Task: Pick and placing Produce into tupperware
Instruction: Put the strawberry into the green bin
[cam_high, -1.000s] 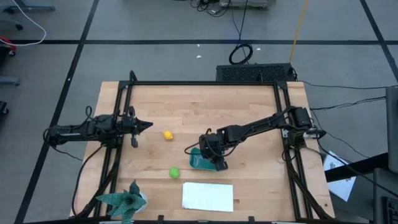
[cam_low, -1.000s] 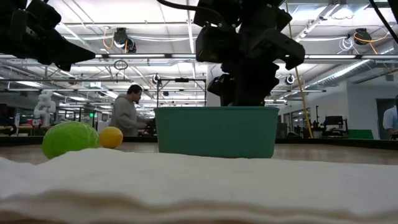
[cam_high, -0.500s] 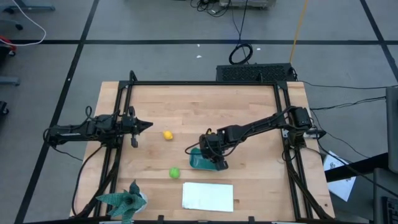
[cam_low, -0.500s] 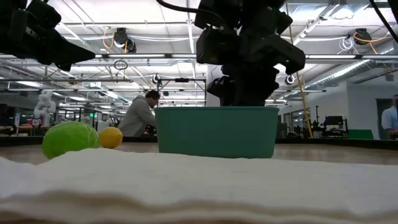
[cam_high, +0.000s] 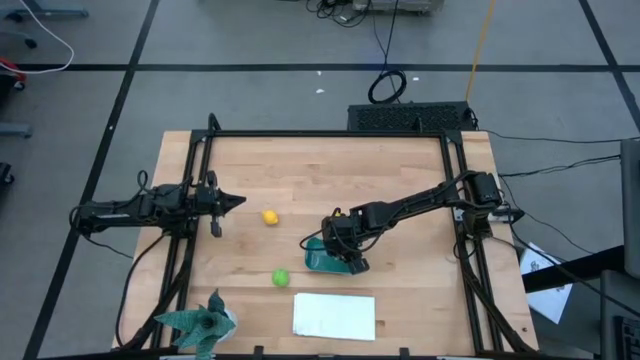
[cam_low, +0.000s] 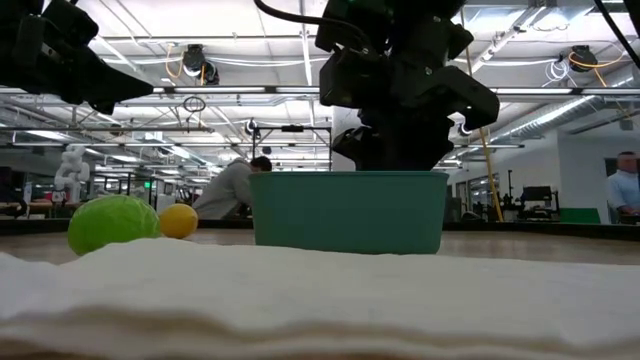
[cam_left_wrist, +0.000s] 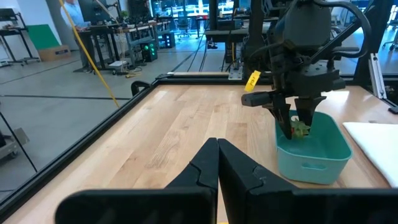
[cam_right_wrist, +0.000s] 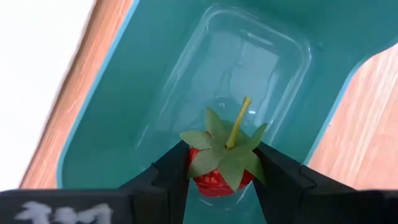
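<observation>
The tiny red fruit (cam_right_wrist: 214, 171), topped with green leaves and a pale stem, was pinched between the fingers of the right gripper (cam_right_wrist: 217, 177), which was closed on its sides and held it just above the floor of the teal tupperware (cam_right_wrist: 124, 106). No other fruit showed inside the tub. In the high view the right gripper (cam_high: 343, 252) hung over the tupperware (cam_high: 316, 261) near the middle of the table. The round green fruit (cam_high: 281, 278) lay on the wood just beside the tub, and the yellow lemon-shaped fruit (cam_high: 270, 217) lay farther off, toward the left gripper (cam_high: 236, 201). That gripper waited at the table's left edge with its fingers pressed together and nothing between them.

A flat white sheet (cam_high: 334, 316) lay near the front edge of the wooden table (cam_high: 330, 165), and a teal spiky leafy object (cam_high: 200, 322) sat at the front left corner. Beyond the table, in the low view, a person (cam_low: 232, 187) bent forward in the workshop behind.
</observation>
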